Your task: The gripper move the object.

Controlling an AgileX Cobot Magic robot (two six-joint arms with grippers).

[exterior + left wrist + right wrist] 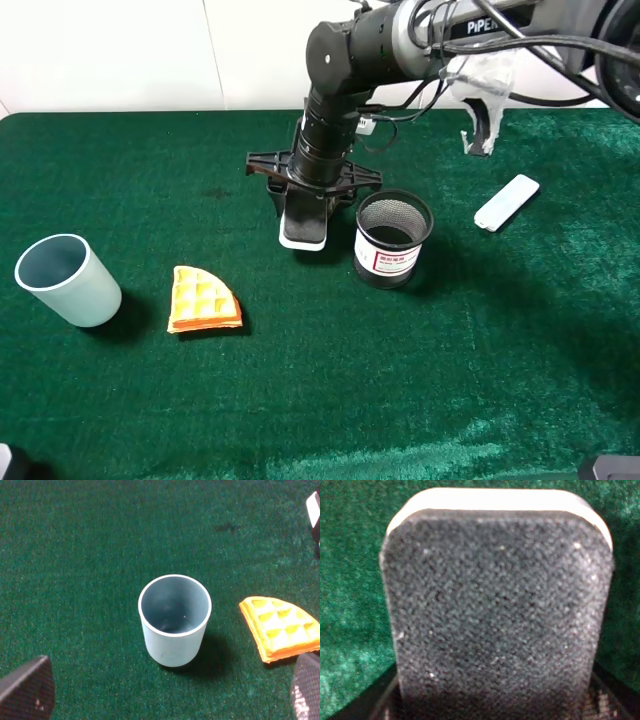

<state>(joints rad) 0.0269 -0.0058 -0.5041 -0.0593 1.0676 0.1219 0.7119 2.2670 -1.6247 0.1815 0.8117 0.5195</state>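
Observation:
The eraser [303, 234], black felt on a white base, is at the middle of the green cloth, just left of the black mesh cup [393, 238]. My right gripper [305, 208] reaches across from the right and stands straight down over the eraser, its jaws closed on the eraser's sides. In the right wrist view the eraser's felt face [495, 605] fills the picture, with a dark finger at each lower corner. I cannot tell whether it rests on the cloth or hangs just above it. My left gripper [167, 682] is open and empty, facing the blue cup [174, 620].
A pale blue cup [68, 280] stands at the left and a waffle wedge [204, 300] lies next to it; the waffle also shows in the left wrist view [282, 627]. A slim light-grey bar [506, 202] lies at the right, behind the mesh cup.

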